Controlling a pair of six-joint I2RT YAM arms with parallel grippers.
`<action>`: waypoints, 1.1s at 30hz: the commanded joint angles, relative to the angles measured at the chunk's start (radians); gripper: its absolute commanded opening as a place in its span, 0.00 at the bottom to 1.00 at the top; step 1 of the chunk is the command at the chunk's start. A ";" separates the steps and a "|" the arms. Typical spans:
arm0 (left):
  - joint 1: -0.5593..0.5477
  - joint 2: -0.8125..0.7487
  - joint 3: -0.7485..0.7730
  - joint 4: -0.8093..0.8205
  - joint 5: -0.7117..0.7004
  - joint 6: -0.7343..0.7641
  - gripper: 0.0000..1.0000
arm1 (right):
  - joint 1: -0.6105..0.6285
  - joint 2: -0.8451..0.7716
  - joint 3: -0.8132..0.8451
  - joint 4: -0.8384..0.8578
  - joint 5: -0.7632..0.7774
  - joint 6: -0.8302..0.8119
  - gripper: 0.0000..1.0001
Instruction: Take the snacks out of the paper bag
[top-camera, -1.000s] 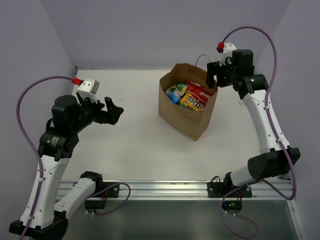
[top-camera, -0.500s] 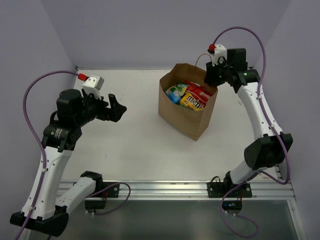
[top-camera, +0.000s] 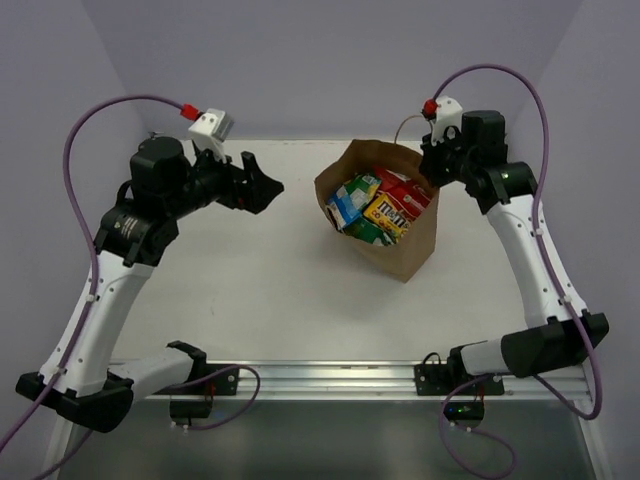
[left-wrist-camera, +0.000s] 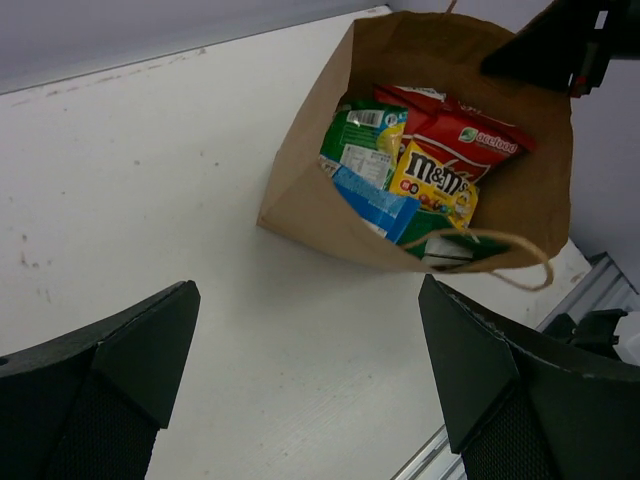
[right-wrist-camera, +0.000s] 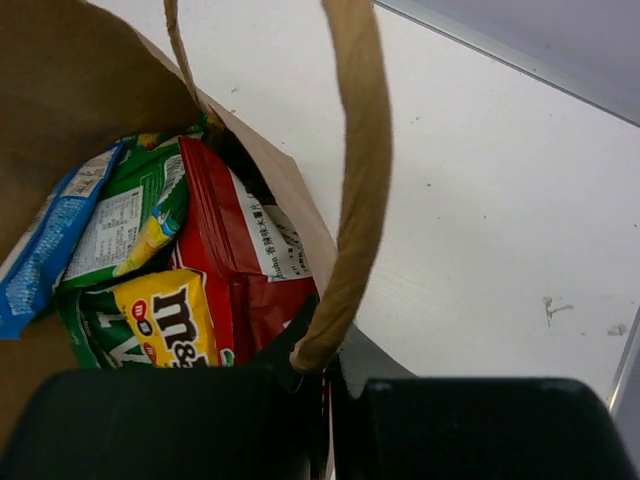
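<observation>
I am clamping my right end effector (right-wrist-camera: 325, 375) on the paper bag (top-camera: 400, 255) handle (right-wrist-camera: 362, 150), with my left end effector (left-wrist-camera: 310, 335) wide. Over-pulling could tear it, spilling the snacks (left-wrist-camera: 430, 170).

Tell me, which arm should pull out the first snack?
Left. The left gripper is open and empty, facing the open paper bag with the snacks in its camera's view. The right gripper is shut on the bag's far rim by a handle, so it is busy.

Brown paper bag (top-camera: 400, 255); red, yellow, green, blue snacks (top-camera: 385, 210); white table (top-camera: 250, 290)
</observation>
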 joint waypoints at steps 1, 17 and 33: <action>-0.135 0.072 0.090 0.072 -0.092 -0.069 1.00 | 0.039 -0.134 -0.016 0.096 0.142 0.034 0.00; -0.771 0.508 0.398 0.084 -0.759 -0.152 0.98 | 0.157 -0.289 -0.191 0.108 0.411 0.277 0.00; -0.799 0.845 0.564 -0.091 -1.048 -0.112 0.77 | 0.163 -0.363 -0.262 0.146 0.391 0.277 0.00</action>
